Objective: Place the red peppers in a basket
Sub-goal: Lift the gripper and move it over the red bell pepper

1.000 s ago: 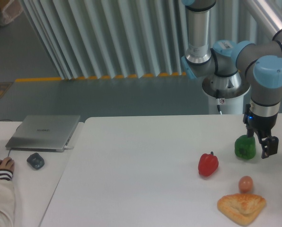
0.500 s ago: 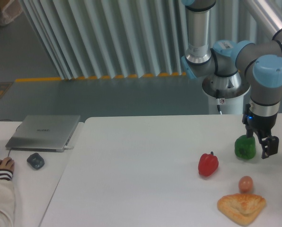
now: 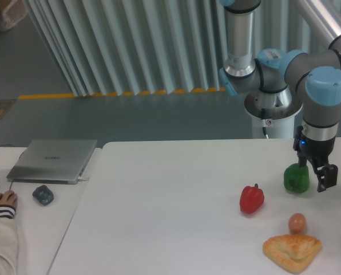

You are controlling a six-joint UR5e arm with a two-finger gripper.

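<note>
The red pepper (image 3: pixel 252 199) is sitting upright on the white worktop (image 3: pixel 170 200), right of the middle and a bit toward the front edge, stem pointing up, nothing touching it. No basket anywhere in the shot, fwiw.

Up and to the right of it, near the right edge, is a green pepper (image 3: pixel 296 178). The gripper (image 3: pixel 316 173) shows up right by it in the picture, pointing down from the arm (image 3: pixel 321 103). One dark finger (image 3: pixel 325 177) shows clear on the pepper's right side, and the other overlaps the green pepper in the picture. Jaws look spread apart and not squeezing anything, but whether that other finger actually touches the pepper, can't tell from this angle. The gripper is well apart from the red pepper.

Toward the front right corner there's a small brown egg (image 3: pixel 297 222), in front of the green pepper, and just in front of that a triangular pastry (image 3: pixel 292 251) right near the front edge.

Off to the left is a lower side table (image 3: pixel 39 229) butted against the worktop. It has a closed silver laptop (image 3: pixel 53 160), a dark mouse (image 3: pixel 43 195) in front of it, and somebody's hand (image 3: pixel 3 199) in a striped sleeve at the far left edge.
</note>
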